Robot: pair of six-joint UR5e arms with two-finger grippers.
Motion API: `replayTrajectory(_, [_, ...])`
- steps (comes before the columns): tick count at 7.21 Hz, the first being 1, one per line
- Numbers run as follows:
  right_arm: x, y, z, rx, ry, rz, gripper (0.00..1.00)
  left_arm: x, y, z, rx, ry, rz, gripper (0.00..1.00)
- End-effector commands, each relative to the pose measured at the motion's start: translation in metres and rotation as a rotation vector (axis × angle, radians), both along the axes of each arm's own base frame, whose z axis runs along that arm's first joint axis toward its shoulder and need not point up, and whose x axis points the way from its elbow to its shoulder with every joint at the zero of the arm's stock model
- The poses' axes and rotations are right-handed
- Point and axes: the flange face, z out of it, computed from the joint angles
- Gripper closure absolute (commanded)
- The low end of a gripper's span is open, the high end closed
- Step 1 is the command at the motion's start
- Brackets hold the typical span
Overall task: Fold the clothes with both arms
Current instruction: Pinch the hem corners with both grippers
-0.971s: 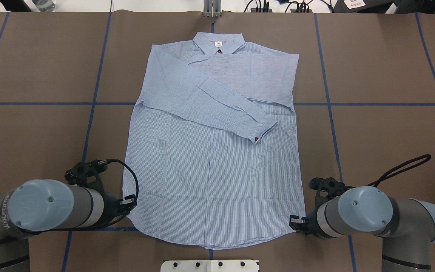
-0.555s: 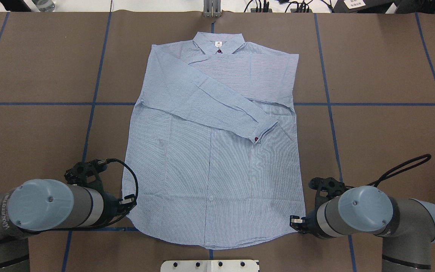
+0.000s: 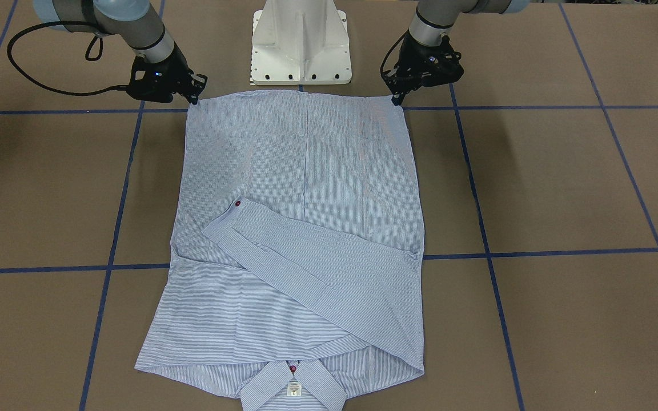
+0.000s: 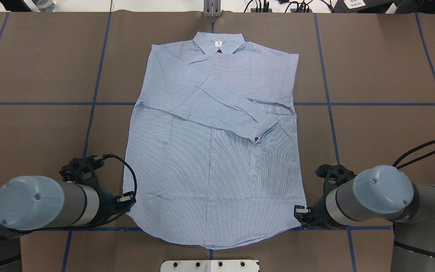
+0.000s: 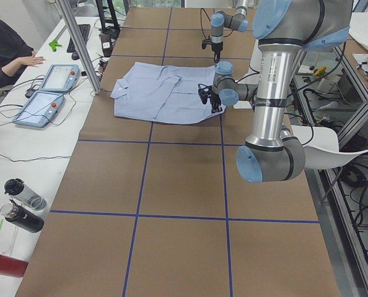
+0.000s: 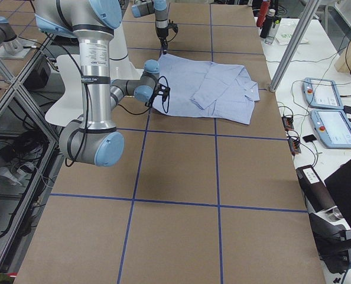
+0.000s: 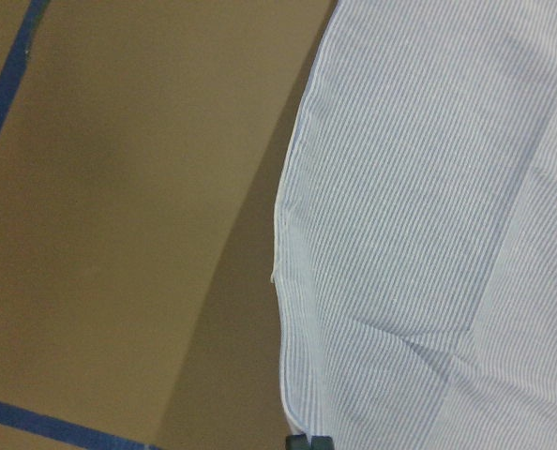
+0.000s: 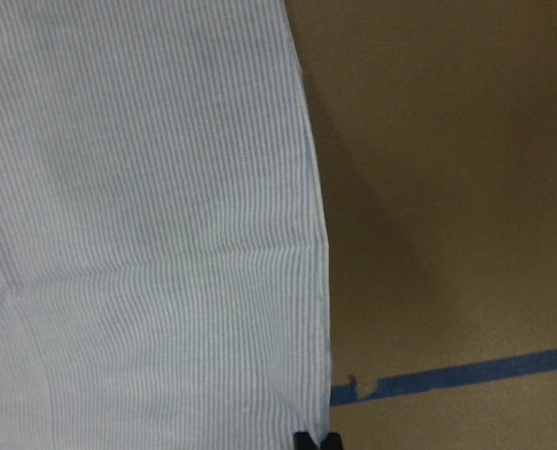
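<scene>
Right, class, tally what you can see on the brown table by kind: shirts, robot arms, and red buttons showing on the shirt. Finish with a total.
Shirt: 1
Robot arms: 2, the left arm and the right arm
Red buttons: 2, the cuff button and the collar button
Total: 5

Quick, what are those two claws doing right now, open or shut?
Left gripper: closed, pinching a hem corner of the pinstriped shirt.
Right gripper: closed, pinching the shirt's other hem corner.
</scene>
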Motion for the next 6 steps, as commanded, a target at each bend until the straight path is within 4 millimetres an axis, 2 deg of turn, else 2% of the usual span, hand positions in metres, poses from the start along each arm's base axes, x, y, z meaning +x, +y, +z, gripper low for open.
replayTrajectory(1, [0.032, -0.011, -0.030, -0.044, -0.085, -0.029, 1.00, -0.022, 0.008, -0.023, 0.002, 0.024, 0.002, 1.00])
replayTrajectory(3, [0.041, -0.006, -0.045, -0.049, -0.123, -0.053, 1.00, -0.031, 0.022, -0.035, -0.036, 0.001, 0.040, 1.00])
replayTrajectory(4, [0.053, -0.004, -0.052, -0.060, -0.142, -0.068, 1.00, -0.029, 0.032, -0.037, -0.062, 0.006, 0.060, 1.00])
replayTrajectory(6, [0.082, 0.003, -0.052, -0.077, -0.153, -0.092, 1.00, -0.023, 0.058, -0.042, -0.149, 0.012, 0.110, 1.00])
